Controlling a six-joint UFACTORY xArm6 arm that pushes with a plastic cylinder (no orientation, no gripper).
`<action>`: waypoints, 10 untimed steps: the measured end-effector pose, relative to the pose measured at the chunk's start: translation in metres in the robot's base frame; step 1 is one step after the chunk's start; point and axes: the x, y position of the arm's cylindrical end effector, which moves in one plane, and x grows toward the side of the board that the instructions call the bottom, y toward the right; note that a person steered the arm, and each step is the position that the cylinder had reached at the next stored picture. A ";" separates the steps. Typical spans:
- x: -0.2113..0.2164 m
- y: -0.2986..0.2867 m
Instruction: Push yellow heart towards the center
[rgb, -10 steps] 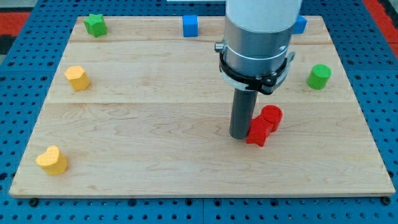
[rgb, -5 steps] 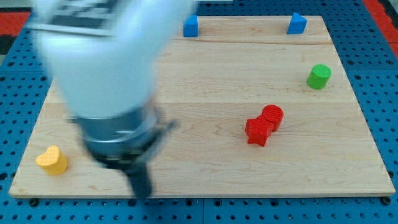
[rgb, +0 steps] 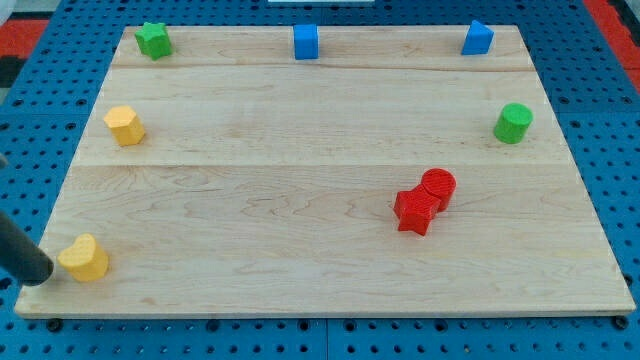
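Observation:
The yellow heart (rgb: 84, 258) lies near the board's bottom-left corner. My tip (rgb: 40, 279) stands just to its left and slightly below, close to the heart or touching it; I cannot tell which. The dark rod slants up and off the view's left edge. The arm body is out of view.
A yellow hexagon-like block (rgb: 125, 125) sits at the left. A green star (rgb: 153, 39), a blue cube (rgb: 306, 42) and a blue wedge (rgb: 478, 38) line the top. A green cylinder (rgb: 513, 122) is at the right. A red star (rgb: 415, 211) touches a red cylinder (rgb: 437, 187) right of centre. The board's bottom edge (rgb: 320, 312) is near.
The arm swept from beside the red blocks to the bottom left. Its tip now stands left of the yellow heart. No block has visibly moved.

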 end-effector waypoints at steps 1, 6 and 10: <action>-0.008 0.014; -0.013 0.057; -0.035 0.154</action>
